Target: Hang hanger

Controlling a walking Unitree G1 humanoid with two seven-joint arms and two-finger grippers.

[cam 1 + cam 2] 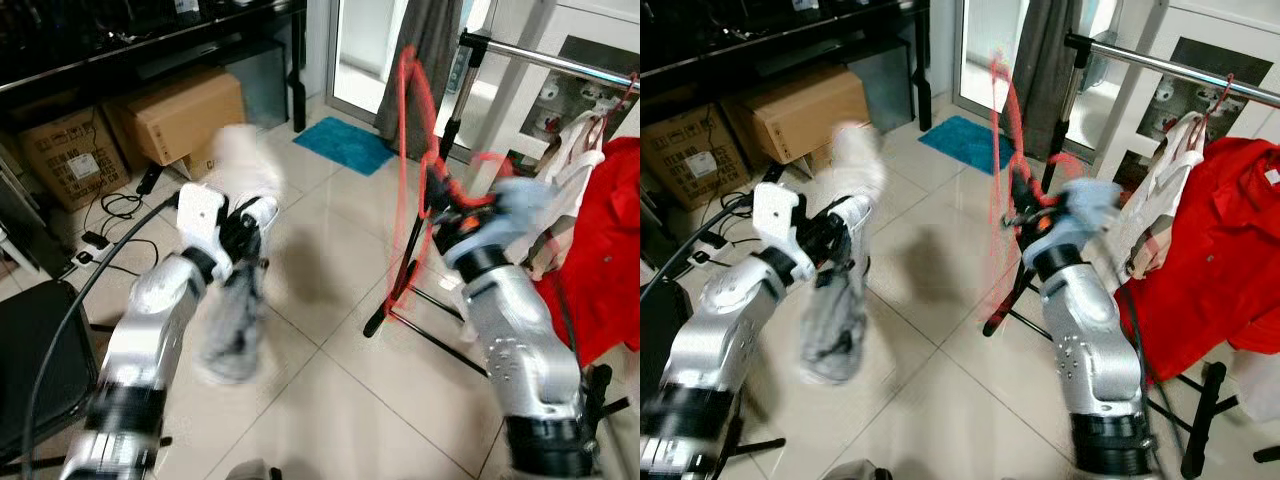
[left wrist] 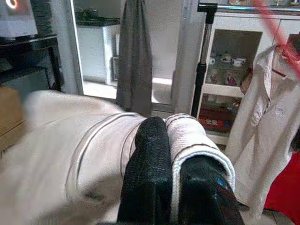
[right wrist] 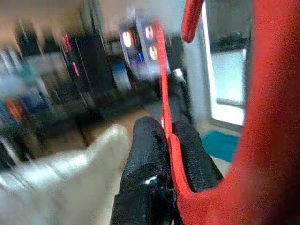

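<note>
From my left eye, my right jaws (image 1: 437, 200) sit up near the clothes rail (image 1: 560, 60), clenched on the red hanger (image 1: 415, 120); its wire loops upward, blurred, beside the rail's upright post. My left jaws (image 1: 243, 222) hold a pale garment (image 1: 232, 320) that droops toward the tiled floor (image 1: 330, 380). A red shirt (image 1: 605, 260) and a white shirt (image 1: 570, 170) already hang on the rail.

My right eye shows the same layout: the hanger is in the air, not yet on the rail, and the garment dangles well apart from it.

Along my left wrist, the two black fingers (image 2: 150, 173) are pressed together with a fold of pale cloth pinched between them, so those jaws are grasping the garment.

Along my right wrist, the fingers (image 3: 145, 154) are closed on a thin red bar of the hanger, its hook curving above.

Risks as I judge them: the hanger is gripped by a narrow wire, so it could twist in my jaws and make the hook miss the rail. The hook might also snag the white shirt's hanger or the post. The blur suggests I am moving fast, which would worsen either.
</note>
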